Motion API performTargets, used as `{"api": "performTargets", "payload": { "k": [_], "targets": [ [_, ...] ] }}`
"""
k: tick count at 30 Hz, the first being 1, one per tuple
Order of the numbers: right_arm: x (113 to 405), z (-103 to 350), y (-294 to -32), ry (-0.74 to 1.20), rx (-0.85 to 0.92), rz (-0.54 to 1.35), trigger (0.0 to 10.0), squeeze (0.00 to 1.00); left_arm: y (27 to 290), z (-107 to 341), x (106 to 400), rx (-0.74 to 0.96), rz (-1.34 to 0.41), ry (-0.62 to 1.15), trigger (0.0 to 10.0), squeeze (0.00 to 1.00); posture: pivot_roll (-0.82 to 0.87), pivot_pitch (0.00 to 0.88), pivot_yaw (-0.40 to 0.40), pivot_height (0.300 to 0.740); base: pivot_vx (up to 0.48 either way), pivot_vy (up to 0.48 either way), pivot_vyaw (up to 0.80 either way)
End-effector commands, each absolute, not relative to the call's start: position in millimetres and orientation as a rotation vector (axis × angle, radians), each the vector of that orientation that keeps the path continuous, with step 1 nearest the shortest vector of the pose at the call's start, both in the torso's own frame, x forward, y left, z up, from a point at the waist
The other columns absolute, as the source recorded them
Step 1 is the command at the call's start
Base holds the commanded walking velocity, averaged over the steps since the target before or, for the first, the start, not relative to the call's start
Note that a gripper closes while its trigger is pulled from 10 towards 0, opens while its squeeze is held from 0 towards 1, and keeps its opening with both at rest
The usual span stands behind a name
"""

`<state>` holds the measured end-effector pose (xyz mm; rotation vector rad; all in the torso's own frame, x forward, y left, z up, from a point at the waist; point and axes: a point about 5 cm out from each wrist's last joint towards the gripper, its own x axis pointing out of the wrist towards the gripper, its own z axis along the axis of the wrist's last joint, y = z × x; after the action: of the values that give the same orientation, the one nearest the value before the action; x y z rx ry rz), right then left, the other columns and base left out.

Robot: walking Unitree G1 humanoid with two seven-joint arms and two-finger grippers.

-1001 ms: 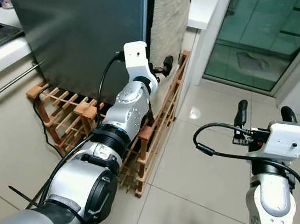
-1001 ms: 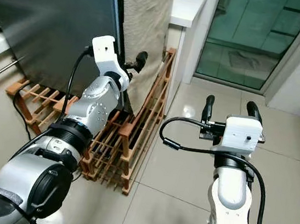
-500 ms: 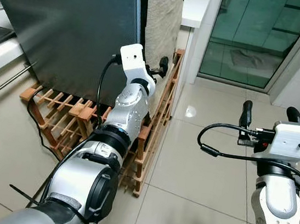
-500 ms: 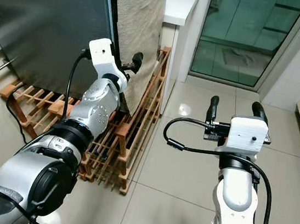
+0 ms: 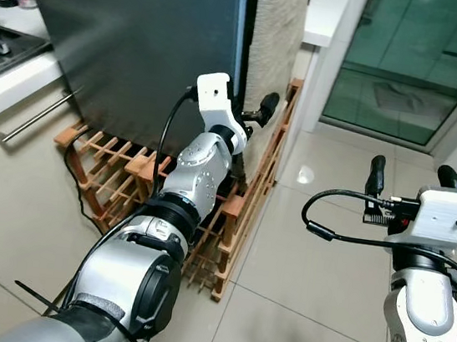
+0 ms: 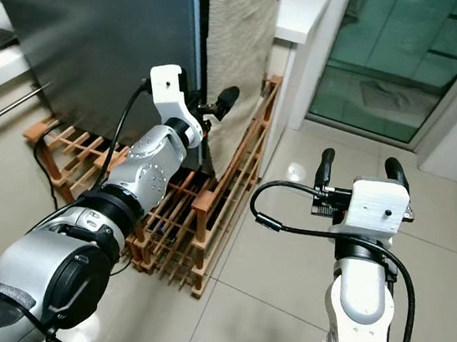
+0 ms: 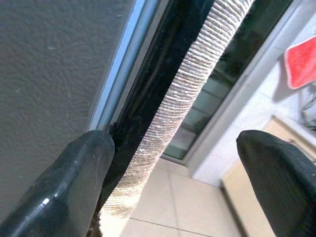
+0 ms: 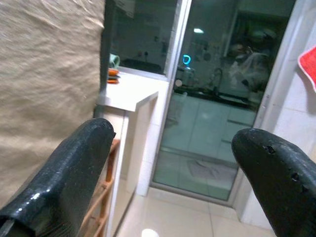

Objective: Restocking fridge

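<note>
**Operator:** Two tools on my screens. My left tool point(image 5: 252, 117) is raised to the front corner of the fridge point(image 5: 137, 32), fingers spread wide; through the wrist camera one finger point(image 7: 74, 182) sits against the edge of the door point(image 7: 54, 64), at the seam, and the other point(image 7: 281, 173) stands well off to the far side.

**Observer:** How does the fridge look?

**Operator:** Tall, dark grey, with a finely pebbled matt front and a thin bluish strip point(image 7: 123, 69) running down the door's edge. I see the door lying closed. A beige ribbed cloth point(image 5: 276, 34) hangs down the fridge's side, just beside that seam.

**Observer:** Where does it stand?

**Operator:** To the robot's front left, on the tiled floor point(image 5: 318, 259). A wooden rack point(image 5: 245, 207) of open slats lies at its foot. On its other side is a pale worktop point(image 5: 8, 83) with a metal bar handle point(image 5: 38, 116) below it.

**Observer:** And the right arm?

**Operator:** My right tool point(image 6: 359, 170) is held out over the floor, fingers spread and holding nothing. It faces a green glass door point(image 8: 207, 118) beside a white ledge point(image 8: 131, 94)
</note>
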<state>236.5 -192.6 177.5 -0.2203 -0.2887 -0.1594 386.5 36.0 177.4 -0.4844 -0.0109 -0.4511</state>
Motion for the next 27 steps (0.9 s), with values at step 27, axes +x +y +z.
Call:
{"api": "performTargets", "payload": {
  "k": [27],
  "targets": [
    [232.8, 179.8, -192.7, -0.293, -0.223, -0.171, 10.0, 0.08, -85.1, 210.8, 331.9, -0.625, -0.942, -0.033, 10.0, 0.0, -0.38, 0.035, 0.095, 0.74, 0.0, 0.0, 0.0]
  ]
}}
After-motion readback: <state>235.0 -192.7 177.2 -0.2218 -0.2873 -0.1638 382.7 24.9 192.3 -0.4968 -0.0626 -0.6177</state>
